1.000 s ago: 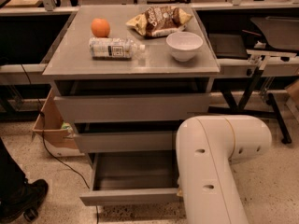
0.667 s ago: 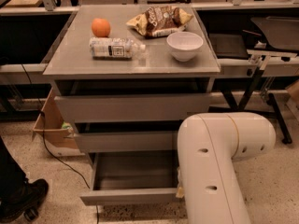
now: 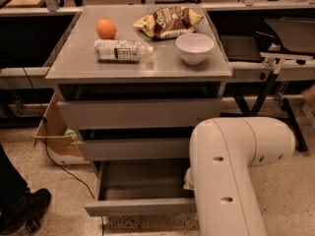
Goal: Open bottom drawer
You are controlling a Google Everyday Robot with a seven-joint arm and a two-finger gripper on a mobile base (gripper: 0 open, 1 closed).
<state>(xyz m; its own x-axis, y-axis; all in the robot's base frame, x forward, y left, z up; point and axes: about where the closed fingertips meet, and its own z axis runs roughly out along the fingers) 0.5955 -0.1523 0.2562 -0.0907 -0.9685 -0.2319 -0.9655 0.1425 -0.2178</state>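
Note:
The grey cabinet (image 3: 69, 68) has three drawers. The bottom drawer (image 3: 140, 207) stands pulled out towards me, and its plain grey tray (image 3: 142, 181) shows inside. The middle drawer (image 3: 133, 149) and the top drawer (image 3: 138, 113) stick out only a little. My white arm (image 3: 231, 176) fills the lower right and reaches down at the open drawer's right end. Only a small pale part of my gripper (image 3: 188, 180) shows there, beside the arm and over the tray's right side. The arm hides the rest.
On the cabinet top lie an orange (image 3: 106, 28), a water bottle (image 3: 120, 49), a chip bag (image 3: 167, 21) and a white bowl (image 3: 195, 47). A cardboard box (image 3: 51, 132) and a cable (image 3: 59, 163) are at the left. A person's shoe (image 3: 22, 213) is at the lower left. Table legs (image 3: 266, 90) stand at the right.
My arm's elbow has shifted slightly to the right. The bottom drawer stays pulled out about as far as before.

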